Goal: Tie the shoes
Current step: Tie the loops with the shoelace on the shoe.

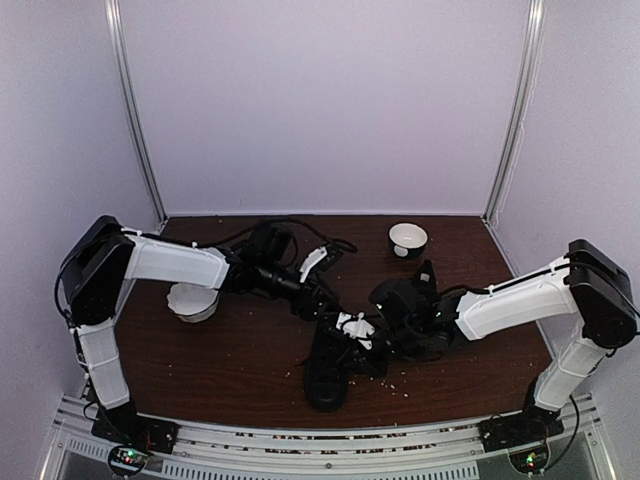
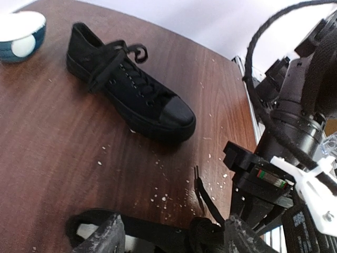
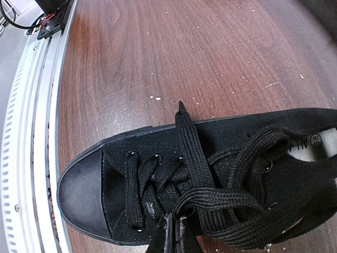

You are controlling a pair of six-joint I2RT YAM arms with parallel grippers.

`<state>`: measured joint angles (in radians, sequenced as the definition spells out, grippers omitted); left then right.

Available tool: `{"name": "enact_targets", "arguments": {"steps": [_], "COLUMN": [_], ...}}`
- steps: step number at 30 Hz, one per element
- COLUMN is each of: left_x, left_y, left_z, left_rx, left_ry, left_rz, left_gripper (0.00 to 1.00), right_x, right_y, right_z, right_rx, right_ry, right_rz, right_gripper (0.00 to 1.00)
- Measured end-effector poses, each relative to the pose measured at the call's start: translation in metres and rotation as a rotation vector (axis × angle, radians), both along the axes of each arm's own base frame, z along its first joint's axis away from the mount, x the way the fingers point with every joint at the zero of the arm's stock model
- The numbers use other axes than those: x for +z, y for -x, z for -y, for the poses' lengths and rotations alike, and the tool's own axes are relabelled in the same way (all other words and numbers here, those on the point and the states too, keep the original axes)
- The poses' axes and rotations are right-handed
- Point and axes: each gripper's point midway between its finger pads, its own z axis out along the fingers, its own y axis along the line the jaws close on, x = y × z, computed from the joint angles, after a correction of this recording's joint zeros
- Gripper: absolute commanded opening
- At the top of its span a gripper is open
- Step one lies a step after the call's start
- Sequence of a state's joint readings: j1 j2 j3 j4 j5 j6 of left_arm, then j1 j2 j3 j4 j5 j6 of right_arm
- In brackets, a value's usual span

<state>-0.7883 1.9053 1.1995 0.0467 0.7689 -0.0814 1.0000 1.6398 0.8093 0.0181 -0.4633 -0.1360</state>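
One black shoe (image 1: 325,380) lies near the table's front edge with its toe toward the rail. The right wrist view shows its toe cap and laces (image 3: 131,153) from above. My right gripper (image 3: 176,234) is shut over the eyelets, pinching a flat lace loop (image 3: 237,197) at its tips. My left gripper (image 2: 174,240) hangs low over this shoe's heel end. Its fingers (image 2: 105,237) stand wide apart, and a lace end (image 2: 208,197) trails from beside the right finger onto the table. The other shoe (image 2: 131,89) lies farther off, laces loose.
A white bowl (image 1: 407,240) stands at the back right, and it also shows as the blue-patterned bowl (image 2: 21,31) in the left wrist view. A second white bowl (image 1: 193,300) sits under my left arm. White crumbs speckle the wood. A metal rail (image 3: 31,132) edges the table front.
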Motion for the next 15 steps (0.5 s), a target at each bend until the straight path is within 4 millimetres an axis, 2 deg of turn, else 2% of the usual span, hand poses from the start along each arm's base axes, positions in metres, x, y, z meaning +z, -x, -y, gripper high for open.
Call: {"name": "enact_targets", "arguments": {"steps": [7, 12, 15], "left_x": [-0.013, -0.024, -0.03], "left_y": [0.014, 0.018, 0.019], "left_z": [0.013, 0.013, 0.012], "left_rx": [-0.051, -0.064, -0.069], "left_ry": [-0.056, -0.085, -0.1], "left_rz": [-0.041, -0.058, -0.068], "left_gripper": [0.54, 0.35, 0.32], "right_x": [0.0, 0.0, 0.0], "right_y": [0.0, 0.0, 0.0], "right_z": [0.0, 0.0, 0.0], "right_rx": [-0.001, 0.0, -0.001], "right_ry": [0.0, 0.0, 0.0], "right_rz": [0.0, 0.001, 0.001], "right_gripper": [0.02, 0.01, 0.01]}}
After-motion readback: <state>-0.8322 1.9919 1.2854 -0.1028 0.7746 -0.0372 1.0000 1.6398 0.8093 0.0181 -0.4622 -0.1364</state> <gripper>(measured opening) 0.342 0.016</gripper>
